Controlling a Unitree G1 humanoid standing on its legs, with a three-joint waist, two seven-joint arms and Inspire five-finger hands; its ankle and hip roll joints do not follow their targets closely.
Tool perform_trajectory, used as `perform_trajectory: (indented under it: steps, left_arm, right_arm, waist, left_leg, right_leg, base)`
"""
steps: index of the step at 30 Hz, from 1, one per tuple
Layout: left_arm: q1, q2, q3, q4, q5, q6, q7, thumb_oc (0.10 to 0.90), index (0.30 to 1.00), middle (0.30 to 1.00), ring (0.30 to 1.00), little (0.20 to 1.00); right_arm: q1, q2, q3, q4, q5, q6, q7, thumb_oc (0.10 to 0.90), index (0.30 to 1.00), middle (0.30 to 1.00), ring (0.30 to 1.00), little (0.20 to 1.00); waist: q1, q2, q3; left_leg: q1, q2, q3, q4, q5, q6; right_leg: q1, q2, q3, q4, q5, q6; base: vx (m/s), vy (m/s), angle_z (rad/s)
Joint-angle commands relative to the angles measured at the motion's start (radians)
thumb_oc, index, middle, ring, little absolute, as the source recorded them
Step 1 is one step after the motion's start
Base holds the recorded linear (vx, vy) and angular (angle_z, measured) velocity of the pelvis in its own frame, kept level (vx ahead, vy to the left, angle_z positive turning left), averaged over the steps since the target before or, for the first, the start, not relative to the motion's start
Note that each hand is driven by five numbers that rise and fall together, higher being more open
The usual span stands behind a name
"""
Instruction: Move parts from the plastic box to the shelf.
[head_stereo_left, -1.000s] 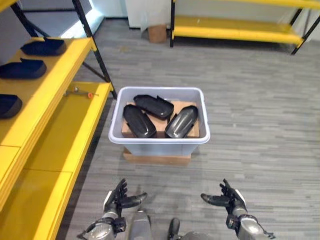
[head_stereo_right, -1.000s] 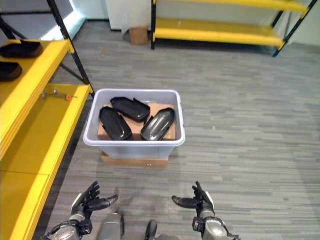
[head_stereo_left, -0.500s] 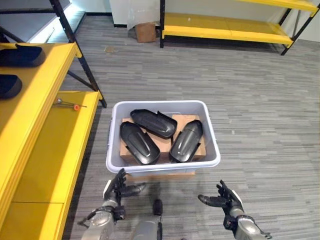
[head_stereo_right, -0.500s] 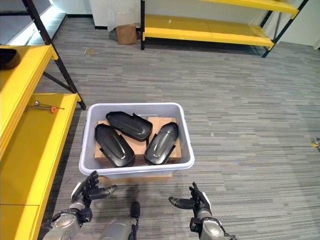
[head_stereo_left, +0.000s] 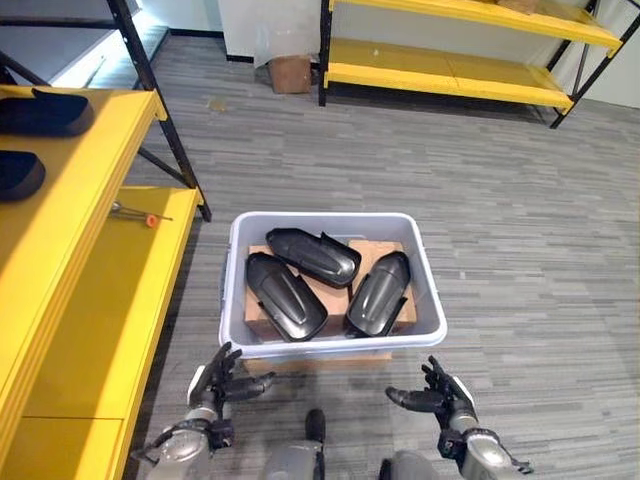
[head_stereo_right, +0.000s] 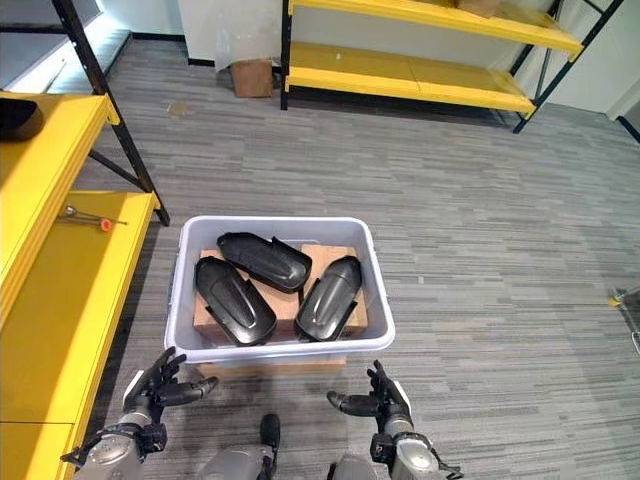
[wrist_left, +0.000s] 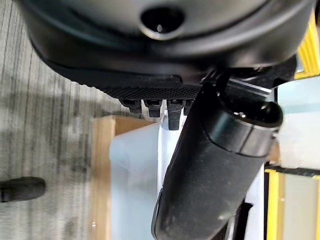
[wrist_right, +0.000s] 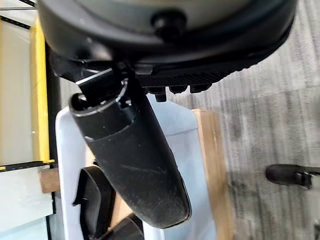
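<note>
Left hand (head_stereo_left: 215, 378) and right hand (head_stereo_left: 440, 395): fingers spread, holding nothing
Three black parts (head_stereo_left: 285, 296) lie in the plastic box (head_stereo_left: 238, 342), beside the yellow shelf (head_stereo_left: 95, 330)

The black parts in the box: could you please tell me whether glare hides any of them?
Left eye view: only a soft sheen on the black parts, with all three outlines readable inside the plastic box. Right eye view: likewise, no washed-out spots on them.
</note>
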Motion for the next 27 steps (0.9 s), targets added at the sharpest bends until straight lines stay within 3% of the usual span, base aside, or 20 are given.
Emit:
perform_trajectory:
  steps: [1, 4, 7, 8, 10, 17, 27]
  left_arm:
    - [-0.005, 0.022, 0.041, -0.095, 0.012, -0.074, -0.005, 0.9, 1.0, 1.0, 1.0, 1.0]
    - [0.014, 0.02, 0.054, -0.095, 0.013, -0.079, -0.004, 0.9, 1.0, 1.0, 1.0, 1.0]
    - [0.01, 0.01, 0.054, -0.077, 0.018, -0.082, -0.01, 0.9, 1.0, 1.0, 1.0, 1.0]
    - [0.019, 0.001, 0.059, -0.074, 0.018, -0.081, -0.012, 0.9, 1.0, 1.0, 1.0, 1.0]
    - [0.02, -0.01, 0.059, -0.069, 0.009, -0.078, -0.011, 0.9, 1.0, 1.0, 1.0, 1.0]
    - [0.017, -0.03, 0.057, -0.069, 0.003, -0.075, -0.014, 0.9, 1.0, 1.0, 1.0, 1.0]
    - [0.027, -0.047, 0.059, -0.07, 0.002, -0.073, -0.011, 0.9, 1.0, 1.0, 1.0, 1.0]
  right_arm:
    - [-0.032, -0.026, -0.024, -0.101, -0.003, -0.064, 0.007, 0.9, 1.0, 1.0, 1.0, 1.0]
    - [-0.026, -0.032, -0.022, -0.109, -0.018, -0.058, 0.012, 0.9, 1.0, 1.0, 1.0, 1.0]
    - [-0.025, -0.035, -0.023, -0.1, -0.012, -0.058, 0.02, 0.9, 1.0, 1.0, 1.0, 1.0]
    - [-0.016, -0.045, -0.027, -0.107, -0.004, -0.059, 0.027, 0.9, 1.0, 1.0, 1.0, 1.0]
    - [-0.014, -0.058, -0.028, -0.104, 0.012, -0.062, 0.021, 0.9, 1.0, 1.0, 1.0, 1.0]
    - [-0.021, -0.082, -0.029, -0.108, 0.039, -0.075, 0.008, 0.9, 1.0, 1.0, 1.0, 1.0]
    - [-0.03, -0.101, -0.03, -0.13, 0.041, -0.081, -0.009, 0.9, 1.0, 1.0, 1.0, 1.0]
  waist:
    - [0.016, 0.001, -0.024]
    - [0.015, -0.014, -0.024]
    - [0.018, -0.037, -0.048]
    - [0.02, -0.038, -0.062]
    - [0.018, -0.033, -0.071]
    - [0.012, -0.009, -0.083]
    - [0.013, 0.017, -0.09]
  left_leg:
    - [0.078, 0.12, -0.042, -0.011, -0.093, -0.095]
    - [0.102, 0.128, -0.043, -0.029, -0.092, -0.111]
    - [0.118, 0.145, -0.058, -0.057, -0.079, -0.139]
    - [0.128, 0.178, -0.066, -0.064, -0.072, -0.163]
    - [0.12, 0.227, -0.083, -0.064, -0.054, -0.196]
    - [0.115, 0.315, -0.072, -0.095, 0.009, -0.25]
    - [0.135, 0.356, -0.052, -0.137, 0.047, -0.28]
  right_leg:
    - [0.073, -0.095, -0.09, -0.398, 0.256, 0.053]
    - [0.065, -0.102, -0.071, -0.466, 0.323, 0.087]
    - [0.114, -0.061, -0.09, -0.52, 0.283, 0.089]
    - [0.147, -0.034, -0.13, -0.539, 0.261, 0.082]
    - [0.177, 0.014, -0.161, -0.566, 0.224, 0.057]
    - [0.212, 0.09, -0.206, -0.591, 0.16, 0.013]
    - [0.229, 0.121, -0.231, -0.599, 0.134, -0.006]
  base:
    - [0.13, -0.243, -0.15]
    - [0.08, -0.137, -0.32]
    - [0.15, -0.28, 0.19]
    - [0.19, -0.451, 0.53]
    - [0.12, -0.392, 0.33]
    - [0.05, -0.194, 0.14]
    - [0.05, -0.081, 0.09]
